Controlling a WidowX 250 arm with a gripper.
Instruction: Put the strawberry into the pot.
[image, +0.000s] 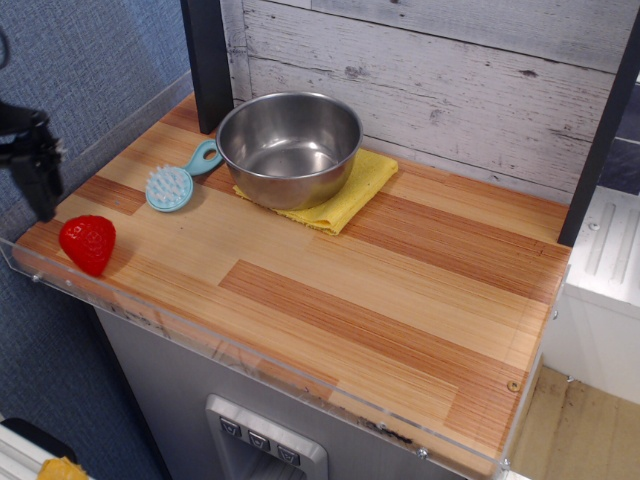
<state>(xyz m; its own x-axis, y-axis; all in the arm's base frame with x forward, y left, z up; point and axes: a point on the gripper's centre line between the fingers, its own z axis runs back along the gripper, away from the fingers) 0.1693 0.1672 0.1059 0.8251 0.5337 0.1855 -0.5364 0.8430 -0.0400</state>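
Observation:
The red strawberry (88, 243) lies on the wooden counter near its front left corner. The steel pot (290, 146) stands empty and upright at the back of the counter, on a yellow cloth (358, 188). My black gripper (40, 185) shows only partly at the left edge of the view. It hangs above the counter's left edge, up and to the left of the strawberry and apart from it. Its jaws are partly cut off by the frame edge, but they are open. Nothing shows in its hold.
A light blue brush (173, 184) lies between the strawberry and the pot, its handle touching the pot's left side. A dark post (208, 60) stands behind the pot. A clear plastic lip (250, 372) runs along the counter's front and right edges. A white plank wall is behind.

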